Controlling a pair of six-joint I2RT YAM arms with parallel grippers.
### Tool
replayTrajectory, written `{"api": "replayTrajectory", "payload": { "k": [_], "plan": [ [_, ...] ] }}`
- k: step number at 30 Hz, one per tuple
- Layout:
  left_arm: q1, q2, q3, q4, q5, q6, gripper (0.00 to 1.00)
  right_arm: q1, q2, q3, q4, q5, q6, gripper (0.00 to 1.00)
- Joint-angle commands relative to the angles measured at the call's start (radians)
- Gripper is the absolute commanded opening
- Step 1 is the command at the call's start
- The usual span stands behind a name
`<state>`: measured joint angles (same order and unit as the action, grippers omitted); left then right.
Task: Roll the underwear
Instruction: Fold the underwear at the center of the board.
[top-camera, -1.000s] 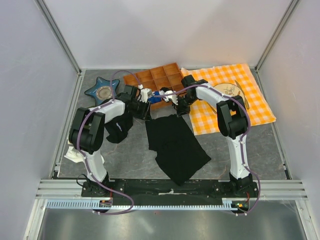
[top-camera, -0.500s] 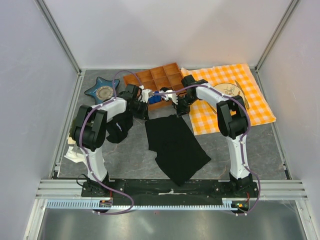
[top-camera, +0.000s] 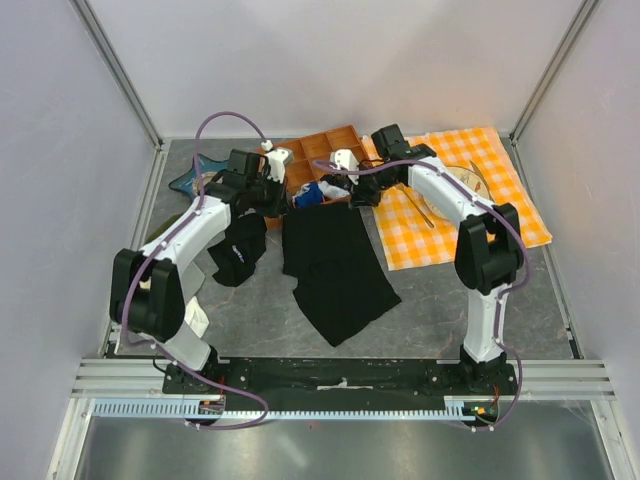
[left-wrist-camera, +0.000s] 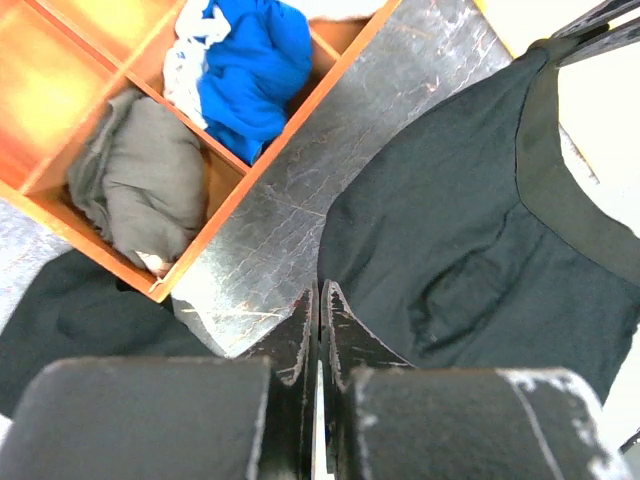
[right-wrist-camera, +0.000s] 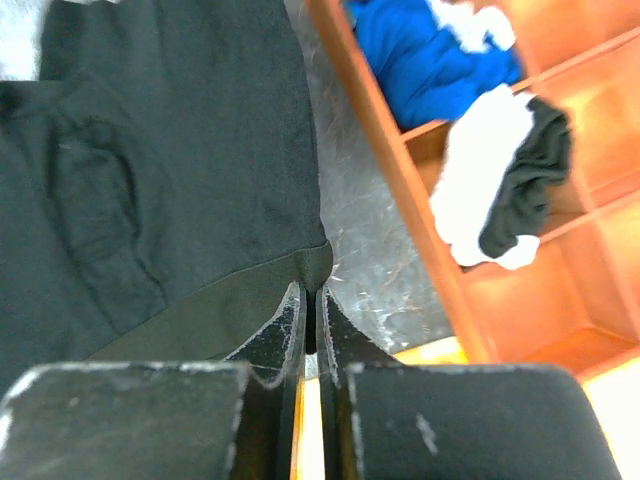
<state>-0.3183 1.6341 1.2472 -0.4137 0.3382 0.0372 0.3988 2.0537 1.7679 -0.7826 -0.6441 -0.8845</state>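
Note:
The black underwear (top-camera: 335, 265) lies spread in the middle of the table, its far edge held up near the orange tray (top-camera: 320, 150). My left gripper (top-camera: 288, 203) is shut on the far left corner; in the left wrist view its fingertips (left-wrist-camera: 320, 292) pinch the underwear's (left-wrist-camera: 470, 240) edge. My right gripper (top-camera: 358, 198) is shut on the far right corner. In the right wrist view, that gripper (right-wrist-camera: 312, 290) clamps the end of the waistband (right-wrist-camera: 220, 310). The near part of the garment rests on the table.
The tray (left-wrist-camera: 280, 150) holds a blue cloth (left-wrist-camera: 255, 60), an olive-green cloth (left-wrist-camera: 150, 190) and a white-and-black bundle (right-wrist-camera: 500, 180). A smaller black cloth (top-camera: 238, 250) lies left of the underwear. An orange checked cloth (top-camera: 470, 190) covers the back right. A white cloth (top-camera: 190, 315) lies near the left base.
The left gripper has shut on the underwear. Both arms have risen, lifting the garment's far edge off the table.

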Motion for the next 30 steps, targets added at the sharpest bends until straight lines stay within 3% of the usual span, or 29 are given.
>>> {"api": "replayTrajectory", "payload": {
  "k": [1, 8, 16, 30],
  "plan": [
    [-0.001, -0.097, 0.020, 0.004, -0.033, 0.035, 0.02, -0.005, -0.134, -0.031, 0.063, -0.068, 0.019, 0.00],
    [-0.021, -0.161, -0.043, -0.083, 0.102, -0.019, 0.02, -0.003, -0.266, -0.254, 0.080, -0.097, -0.097, 0.00],
    [-0.152, -0.232, -0.187, -0.068, 0.130, -0.129, 0.02, -0.003, -0.403, -0.521, 0.060, -0.052, -0.252, 0.00],
    [-0.304, -0.253, -0.296, -0.020, 0.104, -0.237, 0.02, -0.017, -0.405, -0.633, 0.010, -0.016, -0.370, 0.00]
  ]
}}
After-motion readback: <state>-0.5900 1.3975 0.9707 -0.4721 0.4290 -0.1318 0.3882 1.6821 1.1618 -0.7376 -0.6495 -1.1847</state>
